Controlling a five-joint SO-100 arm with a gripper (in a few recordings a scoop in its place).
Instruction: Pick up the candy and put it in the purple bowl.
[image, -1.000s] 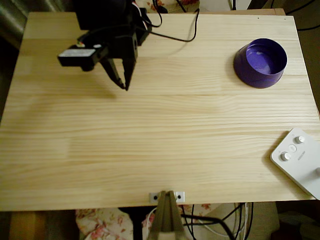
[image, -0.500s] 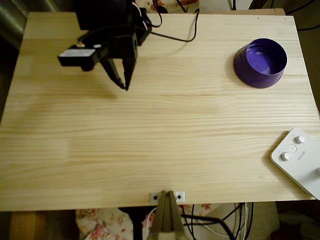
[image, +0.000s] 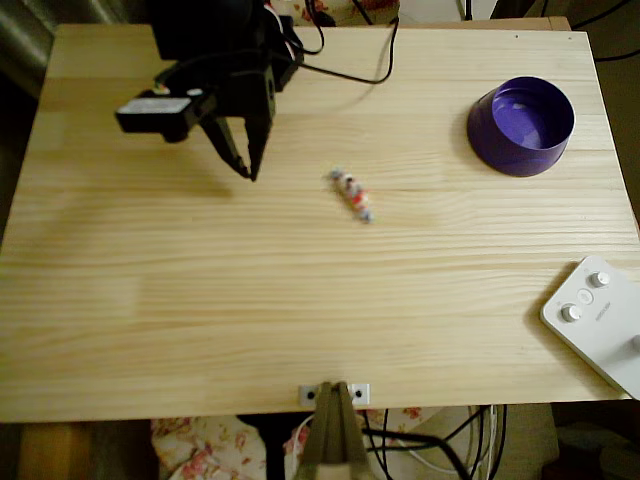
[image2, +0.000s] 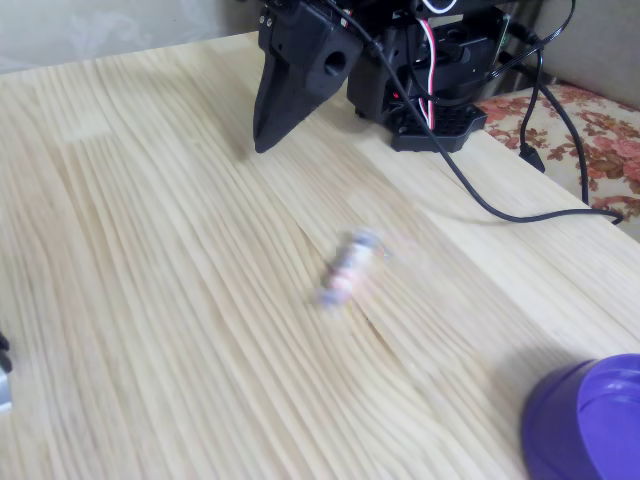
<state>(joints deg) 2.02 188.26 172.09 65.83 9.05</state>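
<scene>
Wooden table (image: 200, 320), one little candy (image: 351, 194) lying on it.
My gripper (image: 247, 170) hangs nearly closed and empty near the candy; the purple bowl (image: 521, 125) sits well apart from the candy.

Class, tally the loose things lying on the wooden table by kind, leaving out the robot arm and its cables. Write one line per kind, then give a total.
Candy: 1
Purple bowl: 1
White device with round knobs: 1
Total: 3
</scene>
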